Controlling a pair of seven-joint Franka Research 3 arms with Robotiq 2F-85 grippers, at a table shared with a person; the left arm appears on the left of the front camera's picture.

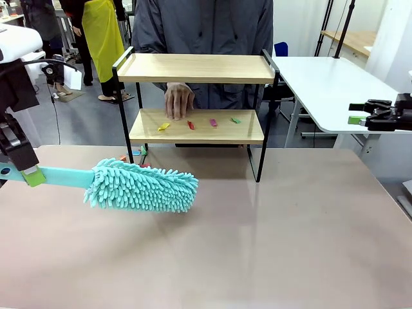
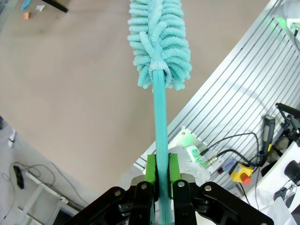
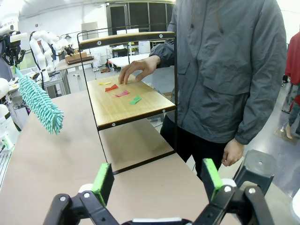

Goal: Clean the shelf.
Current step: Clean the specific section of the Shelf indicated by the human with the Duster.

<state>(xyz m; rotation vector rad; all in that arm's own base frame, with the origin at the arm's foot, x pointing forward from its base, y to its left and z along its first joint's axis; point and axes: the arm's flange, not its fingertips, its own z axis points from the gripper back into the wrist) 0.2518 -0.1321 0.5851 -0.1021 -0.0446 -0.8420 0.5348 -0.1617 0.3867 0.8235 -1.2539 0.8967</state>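
The shelf (image 1: pixel 196 68) stands at the table's far side; several coloured paper scraps (image 1: pixel 190 125) lie on its lower board (image 1: pixel 251 134). A person's hand (image 1: pixel 178 100) rests on that board beside them. My left gripper (image 1: pixel 32 175) is shut on the handle of a teal fluffy duster (image 1: pixel 141 185), whose head hovers low over the table, in front of and left of the shelf. The left wrist view has the green pads (image 2: pixel 151 169) clamped on the handle and the duster head (image 2: pixel 159 42) beyond. My right gripper (image 1: pixel 360 116) hangs open far right. Its wrist view has the jaws (image 3: pixel 157 180) wide, the shelf (image 3: pixel 126 105), scraps (image 3: pixel 123 93) and hand (image 3: pixel 136 70).
A person in a grey jacket (image 1: pixel 206 26) stands behind the shelf, the other hand (image 3: pixel 233 152) hanging down. A few scraps (image 1: pixel 132 154) lie on the tan table (image 1: pixel 257 244) by the shelf's left legs. A white table (image 1: pixel 335 84) stands at the right.
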